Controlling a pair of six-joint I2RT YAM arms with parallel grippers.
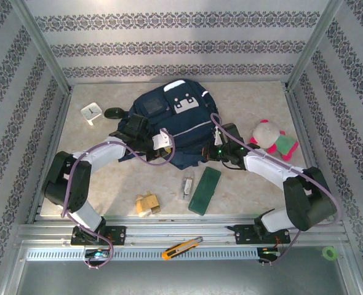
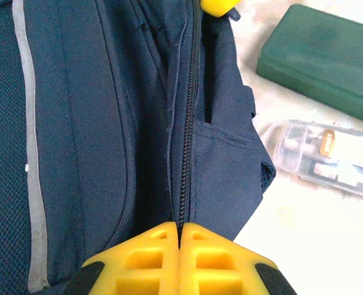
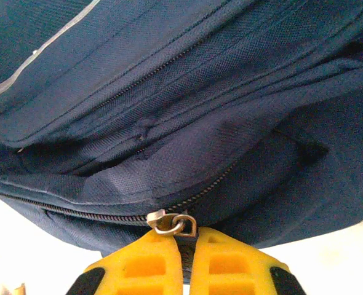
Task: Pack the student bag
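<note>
Nearest me, behind both claws, a green case and a clear plastic pouch lie loose on the table.

The left gripper is pressed shut. A zip line runs straight out from between its tips, and I can't tell whether any cloth is pinched there. The right gripper is shut as well, with a metal zip puller sitting right at its tips. It looks to be nipping the tab, though that part is hidden.

Directly ahead of both claws, spreading away from them, lies the student bag, flat on its back in the middle of the table.

I'd judge it soft and floppy, light but bulky, with cloth that folds and drags rather than holding its shape. The puller is the place to grip for opening, with the other claw pinning the fabric beside the zip so the bag doesn't slide. The straps would suit lifting.

Off to the right claw's side sits a plush toy.
</note>
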